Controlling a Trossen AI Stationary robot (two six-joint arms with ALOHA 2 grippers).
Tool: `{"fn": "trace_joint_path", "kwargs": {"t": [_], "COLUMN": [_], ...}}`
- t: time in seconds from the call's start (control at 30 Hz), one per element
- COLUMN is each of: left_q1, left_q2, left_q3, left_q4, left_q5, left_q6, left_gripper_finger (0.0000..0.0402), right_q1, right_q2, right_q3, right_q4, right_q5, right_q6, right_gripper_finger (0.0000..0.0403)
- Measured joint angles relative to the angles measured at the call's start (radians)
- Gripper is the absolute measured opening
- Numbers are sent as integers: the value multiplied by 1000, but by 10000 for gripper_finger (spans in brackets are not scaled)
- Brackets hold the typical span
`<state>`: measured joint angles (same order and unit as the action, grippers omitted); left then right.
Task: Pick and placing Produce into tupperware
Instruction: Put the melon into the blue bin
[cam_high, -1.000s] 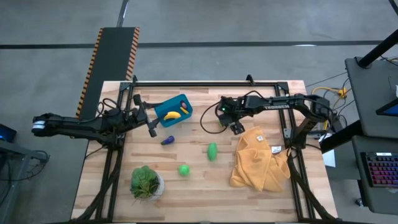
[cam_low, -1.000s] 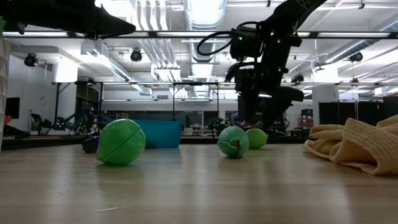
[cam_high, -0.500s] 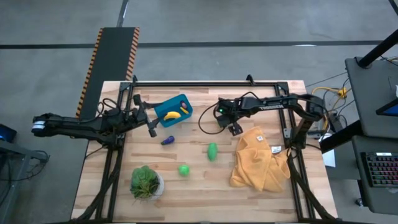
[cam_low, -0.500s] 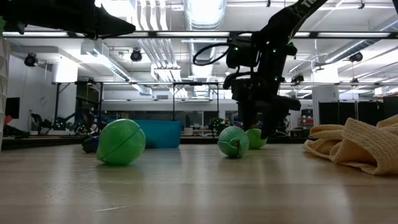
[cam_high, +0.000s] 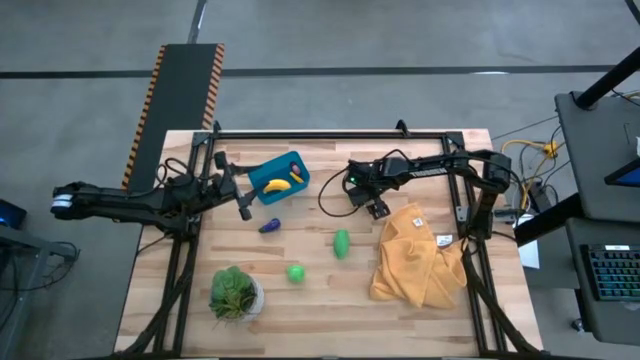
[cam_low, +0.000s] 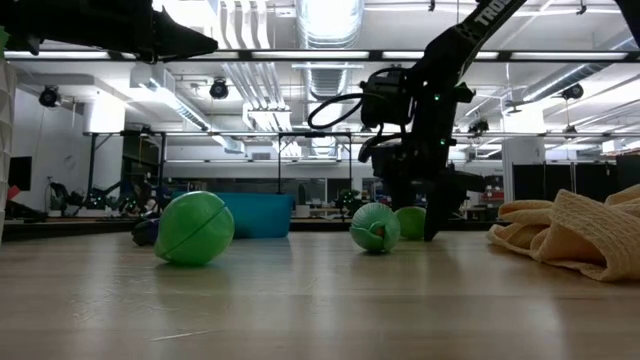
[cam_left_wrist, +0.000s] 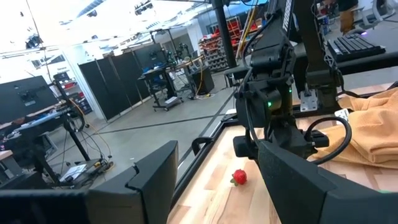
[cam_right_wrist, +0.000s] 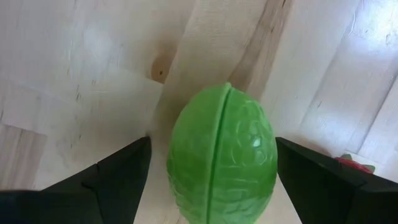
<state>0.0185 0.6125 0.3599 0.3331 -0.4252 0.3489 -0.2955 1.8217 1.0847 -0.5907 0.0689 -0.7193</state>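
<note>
The teal tupperware (cam_high: 281, 177) sits far left of centre, a yellow banana (cam_high: 278, 184) inside it. On the table lie a purple eggplant (cam_high: 269, 226) and two green pieces (cam_high: 342, 243) (cam_high: 295, 272). A third green piece (cam_right_wrist: 222, 155) lies under my right gripper (cam_high: 374, 206), hidden by it in the high view. The right gripper (cam_right_wrist: 211, 168) is open and points down, one finger on each side of that piece, with a gap on both sides. A tiny red piece (cam_left_wrist: 239, 177) lies close by. My left gripper (cam_high: 243, 206) waits open beside the tupperware.
A mustard-yellow cloth (cam_high: 414, 256) lies bunched just right of my right gripper. A leafy plant in a white pot (cam_high: 235, 292) stands near the table's near-left corner. Bare wood lies between the green pieces and the tupperware.
My right gripper has come straight down over the third green piece, its fingers now reaching close to the tabletop beside it. The produce and my left arm have stayed where they were.
</note>
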Motion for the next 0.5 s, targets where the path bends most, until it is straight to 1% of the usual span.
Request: {"fn": "trace_joint_path", "kwargs": {"t": [0.5], "left_q1": [0], "left_q2": [0], "left_q3": [0], "left_q4": [-1], "left_q5": [0], "left_q6": [0], "left_gripper_finger": [209], "right_q1": [-6], "right_q2": [0], "right_q3": [0], "right_q4": [29], "right_q5": [-2], "right_q6": [-12], "right_gripper_finger": [326]}}
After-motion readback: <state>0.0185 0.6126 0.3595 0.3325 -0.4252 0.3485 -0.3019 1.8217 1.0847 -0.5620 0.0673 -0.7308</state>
